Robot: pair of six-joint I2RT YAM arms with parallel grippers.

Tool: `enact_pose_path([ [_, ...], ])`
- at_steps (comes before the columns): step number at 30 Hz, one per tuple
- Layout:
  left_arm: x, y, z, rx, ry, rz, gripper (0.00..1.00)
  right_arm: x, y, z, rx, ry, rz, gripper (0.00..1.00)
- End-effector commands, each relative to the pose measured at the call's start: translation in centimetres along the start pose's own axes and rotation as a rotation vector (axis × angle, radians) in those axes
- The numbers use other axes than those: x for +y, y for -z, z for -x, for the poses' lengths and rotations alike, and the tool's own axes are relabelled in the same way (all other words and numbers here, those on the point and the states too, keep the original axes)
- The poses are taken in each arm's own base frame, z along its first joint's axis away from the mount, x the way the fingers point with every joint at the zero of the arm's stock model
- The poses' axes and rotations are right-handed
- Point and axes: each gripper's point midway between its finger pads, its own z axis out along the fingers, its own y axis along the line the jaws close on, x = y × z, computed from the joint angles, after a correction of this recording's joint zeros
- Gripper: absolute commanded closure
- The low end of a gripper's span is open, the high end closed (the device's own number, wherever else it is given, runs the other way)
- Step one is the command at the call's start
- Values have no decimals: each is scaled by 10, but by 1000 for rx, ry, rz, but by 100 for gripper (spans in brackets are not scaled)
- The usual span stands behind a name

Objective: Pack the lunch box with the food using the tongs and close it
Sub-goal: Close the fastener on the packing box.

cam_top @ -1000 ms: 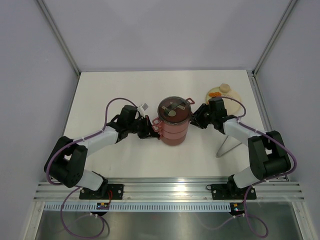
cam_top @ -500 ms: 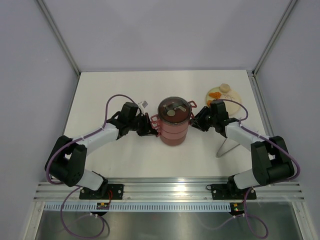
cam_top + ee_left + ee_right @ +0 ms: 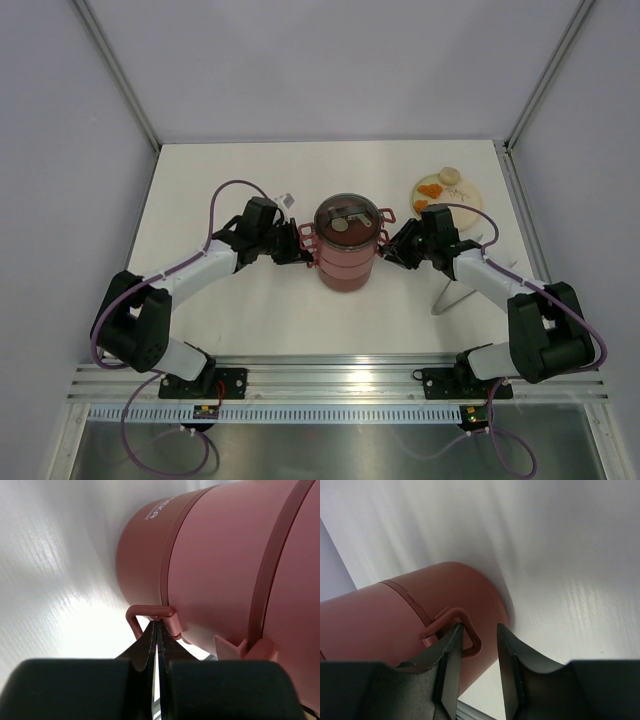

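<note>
The lunch box (image 3: 346, 262) stands stacked in the middle of the table, its grey top lid (image 3: 347, 216) on. My left gripper (image 3: 300, 245) is shut at its left side. In the left wrist view the closed tips (image 3: 158, 625) press against a side handle (image 3: 142, 612) with nothing between them. My right gripper (image 3: 393, 246) is open at the box's right side. There one finger (image 3: 451, 647) pokes into a handle loop (image 3: 472, 636); the other finger (image 3: 507, 647) stays clear of it. The food (image 3: 431, 190) lies on a cream plate. The tongs (image 3: 455, 292) rest on the table at the right.
The cream plate (image 3: 467, 200) sits at the back right, behind my right arm. A small white part of my left gripper sticks out at the back. Walls close off the table on the left, right and back.
Both grippers have stayed at the lunch box's side handles, the left one moving slightly away from me, the right one slightly toward me. The lunch box has barely moved.
</note>
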Motion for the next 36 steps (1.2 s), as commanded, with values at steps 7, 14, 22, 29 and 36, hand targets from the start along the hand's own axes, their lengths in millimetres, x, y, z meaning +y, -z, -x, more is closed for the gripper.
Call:
enact_pose_path([
  [7,-30,6,32,-78,-74,-65,100,-4,9,-29,97,4,-17,59],
  [14,-27,15,28,-67,-97,-40,85,4,14,-13,33,11,-37,58],
  [22,-15,36,29,-95,-152,52,74,17,38,23,-126,43,-89,55],
  [29,10,55,29,-118,-147,156,100,5,54,34,-166,46,-141,55],
  [36,2,91,51,-295,-127,140,100,15,79,46,-231,55,-115,57],
])
